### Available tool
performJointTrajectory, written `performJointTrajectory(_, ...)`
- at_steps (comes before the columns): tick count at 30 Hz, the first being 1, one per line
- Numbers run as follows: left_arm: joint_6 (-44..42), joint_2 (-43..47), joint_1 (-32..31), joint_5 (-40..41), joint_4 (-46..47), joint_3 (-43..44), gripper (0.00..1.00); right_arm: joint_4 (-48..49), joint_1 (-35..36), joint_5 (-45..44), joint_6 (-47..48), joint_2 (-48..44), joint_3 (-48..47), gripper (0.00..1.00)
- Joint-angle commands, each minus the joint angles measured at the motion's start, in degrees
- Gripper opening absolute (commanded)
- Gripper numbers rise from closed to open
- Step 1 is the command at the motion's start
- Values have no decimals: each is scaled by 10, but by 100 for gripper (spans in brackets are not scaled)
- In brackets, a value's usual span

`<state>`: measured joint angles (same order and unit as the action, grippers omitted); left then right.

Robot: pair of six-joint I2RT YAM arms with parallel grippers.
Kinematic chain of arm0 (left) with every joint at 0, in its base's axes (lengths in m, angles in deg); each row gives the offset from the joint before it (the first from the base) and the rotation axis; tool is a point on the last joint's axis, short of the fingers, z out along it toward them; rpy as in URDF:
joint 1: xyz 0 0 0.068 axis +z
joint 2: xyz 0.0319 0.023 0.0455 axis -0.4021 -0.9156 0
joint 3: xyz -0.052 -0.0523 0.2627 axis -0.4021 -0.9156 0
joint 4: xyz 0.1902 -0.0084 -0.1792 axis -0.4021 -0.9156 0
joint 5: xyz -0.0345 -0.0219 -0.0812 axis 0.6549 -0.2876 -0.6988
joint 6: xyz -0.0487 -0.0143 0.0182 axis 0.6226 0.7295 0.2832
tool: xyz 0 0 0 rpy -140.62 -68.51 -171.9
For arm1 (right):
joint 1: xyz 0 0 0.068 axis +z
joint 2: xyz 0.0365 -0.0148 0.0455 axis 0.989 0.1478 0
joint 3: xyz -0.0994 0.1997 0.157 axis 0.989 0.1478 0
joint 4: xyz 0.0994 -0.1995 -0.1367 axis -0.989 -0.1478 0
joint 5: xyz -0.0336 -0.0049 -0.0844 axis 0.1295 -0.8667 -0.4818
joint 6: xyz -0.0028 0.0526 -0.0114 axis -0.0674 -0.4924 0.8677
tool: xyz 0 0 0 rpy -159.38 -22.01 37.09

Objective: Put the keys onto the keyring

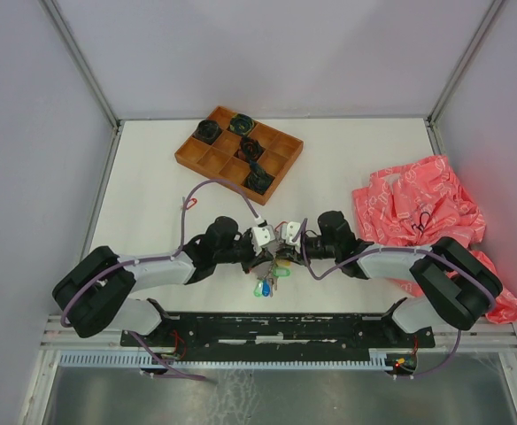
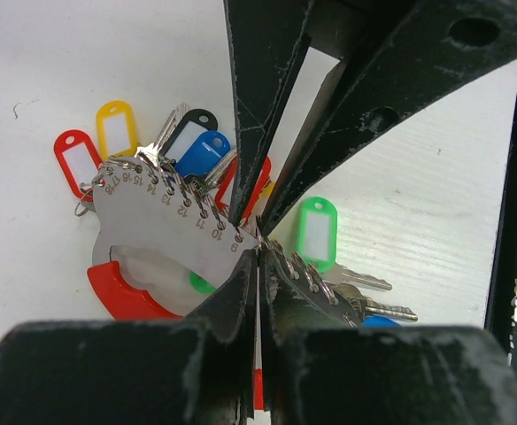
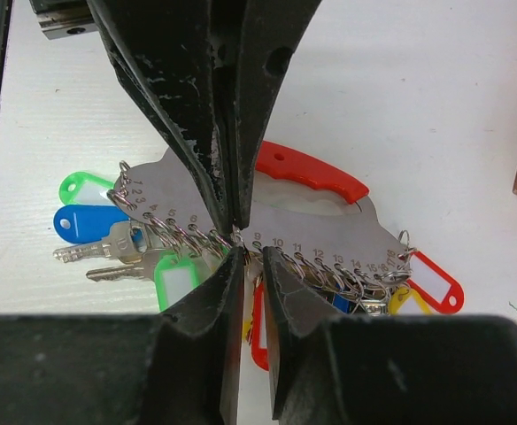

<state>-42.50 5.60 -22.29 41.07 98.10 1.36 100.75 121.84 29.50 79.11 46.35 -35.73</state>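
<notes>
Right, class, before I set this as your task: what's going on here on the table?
Both arms meet over the white table at the keyring, a grey numbered metal plate with a red curved handle. The left gripper pinches the plate's edge, and the right gripper is still slightly open beside it. Many small metal keys with green, blue, red and yellow plastic tags hang from little rings along its holes.

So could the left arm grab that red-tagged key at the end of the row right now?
Probably not yet: the left gripper looks shut on the keyring. The red-tagged key lies uncovered to one side, so letting go comes first.
</notes>
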Motion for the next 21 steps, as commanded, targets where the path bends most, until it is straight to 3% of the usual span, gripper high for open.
performJointTrajectory(1,-10,18,-3,-13,45,-1,3,28,-6,24,-12,1,-10,21)
performJointTrajectory(10,-14,-5,-2,-25,29,14,3,41,-10,42,-22,-6,-8,19)
performJointTrajectory(18,-17,15,-3,-15,31,8,3,33,-13,44,-23,-2,-12,1)
performJointTrajectory(21,-14,27,-2,4,33,2,15,33,-13,32,-21,-11,-7,1)
